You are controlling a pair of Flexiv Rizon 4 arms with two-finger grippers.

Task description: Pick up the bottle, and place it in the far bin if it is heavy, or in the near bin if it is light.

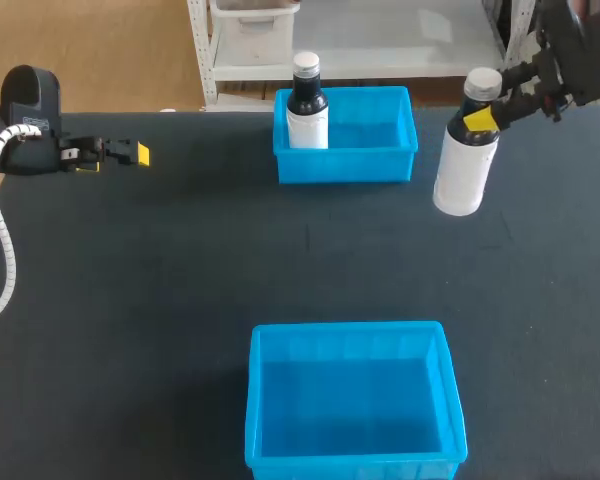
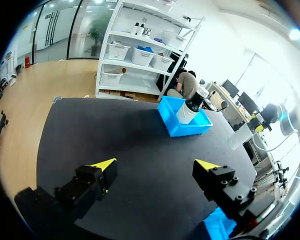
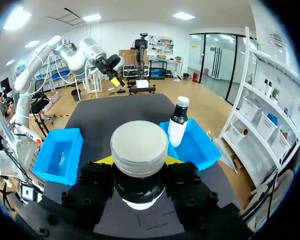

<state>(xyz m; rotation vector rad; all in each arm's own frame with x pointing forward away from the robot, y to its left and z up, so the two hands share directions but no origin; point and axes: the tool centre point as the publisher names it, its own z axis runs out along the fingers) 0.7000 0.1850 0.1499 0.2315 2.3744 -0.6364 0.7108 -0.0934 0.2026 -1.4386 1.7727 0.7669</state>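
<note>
A white bottle with a grey cap hangs slightly tilted to the right of the far blue bin. My right gripper is shut on its dark neck just under the cap, a yellow tip on each side. A dark bottle with a white label stands in the far bin's left corner. The near blue bin holds nothing. At the table's far left my left gripper is open with nothing between its fingers.
The dark tabletop lies bare between the two bins. In the left wrist view the far bin with the dark bottle is well ahead of the open fingers. In the right wrist view both bins lie below.
</note>
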